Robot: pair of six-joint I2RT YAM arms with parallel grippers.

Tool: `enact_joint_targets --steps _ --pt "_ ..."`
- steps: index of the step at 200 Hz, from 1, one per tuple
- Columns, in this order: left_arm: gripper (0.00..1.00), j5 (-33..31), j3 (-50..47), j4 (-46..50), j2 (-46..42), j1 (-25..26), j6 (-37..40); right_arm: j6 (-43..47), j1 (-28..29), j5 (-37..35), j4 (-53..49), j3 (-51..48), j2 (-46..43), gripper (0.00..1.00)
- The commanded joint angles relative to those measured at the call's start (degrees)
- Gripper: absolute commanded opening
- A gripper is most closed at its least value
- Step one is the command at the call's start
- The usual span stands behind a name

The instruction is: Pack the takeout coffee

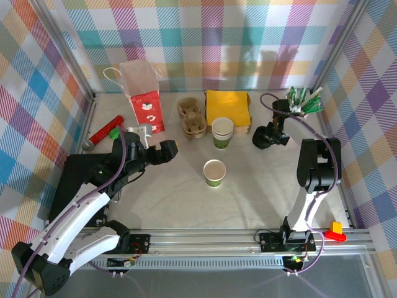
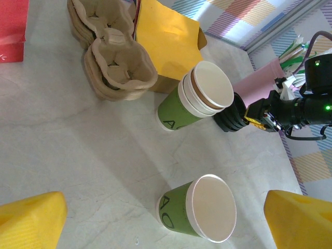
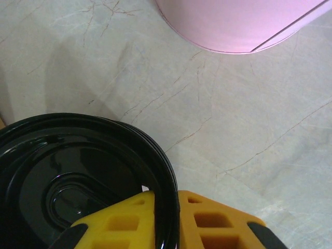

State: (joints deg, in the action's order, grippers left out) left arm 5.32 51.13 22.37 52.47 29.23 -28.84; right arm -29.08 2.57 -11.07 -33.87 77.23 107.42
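The takeout coffee, a lidless white-and-green paper cup (image 1: 214,172), stands upright mid-table, and in the left wrist view this cup (image 2: 199,212) lies between the wide-open yellow fingers of my left gripper (image 2: 165,220), well short of both. My left gripper (image 1: 152,144) hovers to the cup's left. A stack of lidless cups (image 1: 222,132) stands behind it. At the back right, my right gripper (image 3: 174,199) is shut on the rim of the top black lid (image 3: 78,176) of a small pile of lids (image 2: 228,122), one pad inside the rim and one outside.
A red paper bag (image 1: 144,93) stands at the back left, with cardboard cup carriers (image 1: 192,118) and yellow napkins (image 1: 228,108) to its right. A pink holder (image 3: 238,21) with green-and-white sticks (image 1: 304,99) is just behind the lids. A red tool (image 1: 105,131) lies at the left.
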Motion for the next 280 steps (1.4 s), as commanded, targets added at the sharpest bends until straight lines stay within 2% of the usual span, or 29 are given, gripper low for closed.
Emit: enact_joint_targets --steps 1,64,143,165,208,280 --pt "0.97 0.2 0.1 -0.2 -0.1 0.8 0.8 1.0 -0.3 1.3 0.0 -0.4 -3.1 0.15" --pt "0.97 0.3 -0.2 -0.3 -0.4 0.7 0.8 2.0 0.3 1.9 -1.1 -1.2 -5.4 0.12" --pt "0.97 0.3 -0.7 -0.1 -1.4 0.7 0.6 2.2 0.7 0.7 -0.8 -3.4 -5.3 0.14" --pt "0.97 0.2 -0.6 0.2 -1.6 0.8 0.6 2.1 0.6 1.1 -0.7 -3.5 -4.8 0.17" --pt "0.97 0.3 -0.6 0.0 -1.6 0.8 0.5 2.0 0.7 1.3 -0.6 -2.7 -6.1 0.3" --pt "0.97 0.3 -0.9 0.0 -1.4 0.8 0.4 2.6 0.6 -0.4 -1.5 -0.7 -3.9 0.34"
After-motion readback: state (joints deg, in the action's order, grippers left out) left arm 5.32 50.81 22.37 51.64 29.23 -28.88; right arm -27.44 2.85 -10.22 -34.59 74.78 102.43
